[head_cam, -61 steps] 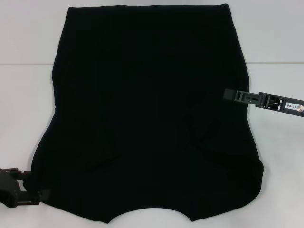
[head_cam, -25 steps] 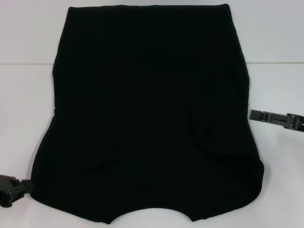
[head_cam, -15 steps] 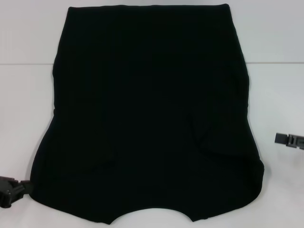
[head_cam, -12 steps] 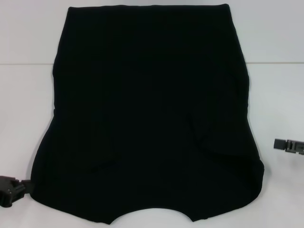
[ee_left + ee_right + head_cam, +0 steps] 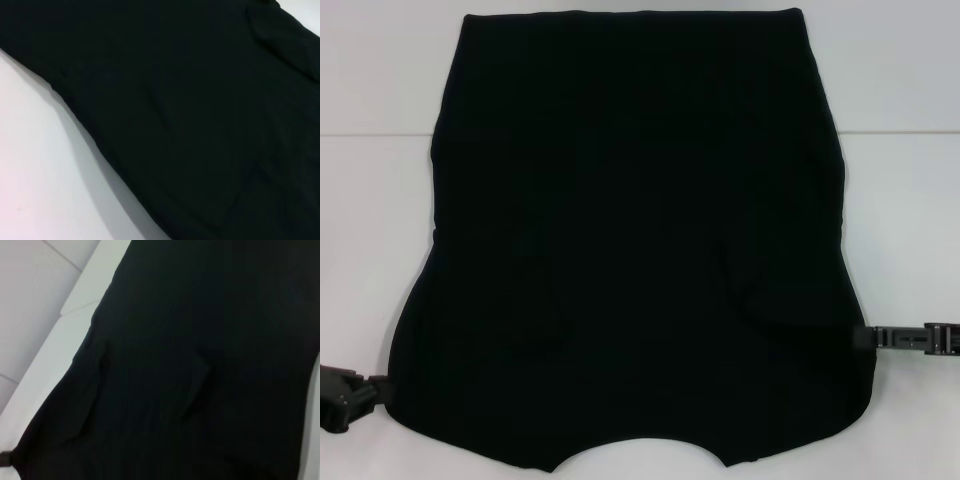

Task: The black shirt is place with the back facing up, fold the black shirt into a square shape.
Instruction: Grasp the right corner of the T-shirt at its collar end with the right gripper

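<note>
Right gripper [image 5: 865,337] at the near right edge of the black shirt [image 5: 640,230]; left gripper [image 5: 375,388] at its near left corner. Grip: left closed on the shirt, right cannot tell. Shirt flat on white table [image 5: 910,190], sleeves apparently tucked in; lengthwise fold to a square remains.

- A bare test bench, as in a robot lab: a plain white table [image 5: 380,250] fills the scene.
- Far off, it goes on past a seam.
</note>
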Tool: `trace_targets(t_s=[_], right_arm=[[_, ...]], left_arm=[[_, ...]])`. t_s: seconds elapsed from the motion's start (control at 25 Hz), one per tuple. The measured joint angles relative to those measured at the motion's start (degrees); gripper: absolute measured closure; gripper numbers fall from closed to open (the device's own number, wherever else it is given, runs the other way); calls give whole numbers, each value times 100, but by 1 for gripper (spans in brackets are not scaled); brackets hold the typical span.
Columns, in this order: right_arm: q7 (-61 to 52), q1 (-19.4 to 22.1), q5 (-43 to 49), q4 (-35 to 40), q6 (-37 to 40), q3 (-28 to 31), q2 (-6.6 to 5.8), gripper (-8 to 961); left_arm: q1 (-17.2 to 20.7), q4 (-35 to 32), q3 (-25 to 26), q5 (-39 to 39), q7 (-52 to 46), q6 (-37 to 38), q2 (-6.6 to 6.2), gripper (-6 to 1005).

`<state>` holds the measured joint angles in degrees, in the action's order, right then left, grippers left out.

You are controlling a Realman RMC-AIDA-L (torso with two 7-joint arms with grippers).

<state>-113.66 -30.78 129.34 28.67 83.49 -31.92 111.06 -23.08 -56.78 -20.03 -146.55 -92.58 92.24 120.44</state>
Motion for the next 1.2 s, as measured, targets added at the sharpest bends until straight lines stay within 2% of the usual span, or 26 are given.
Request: trace_targets(t_s=[0.44, 0.56, 0.76, 1.0, 1.2], right_arm=[[-13, -56, 81, -3, -29, -85, 45, 131], [1, -57, 83, -2, -56, -98, 64, 318], [10, -38, 83, 6, -74, -139, 87, 564], [15, 32, 82, 15, -112, -139, 93, 771], [103, 141, 82, 38, -122, -92, 101, 846]], left_arm=[[-66, 9, 10, 4, -5, -29, -11, 944], [-79, 9, 0, 4, -6, -31, -12, 944], [-82, 9, -2, 4, -6, -28, -12, 945], [-82, 29, 4, 5, -5, -27, -12, 944], [-83, 43, 18, 5, -12, -48, 31, 945]])
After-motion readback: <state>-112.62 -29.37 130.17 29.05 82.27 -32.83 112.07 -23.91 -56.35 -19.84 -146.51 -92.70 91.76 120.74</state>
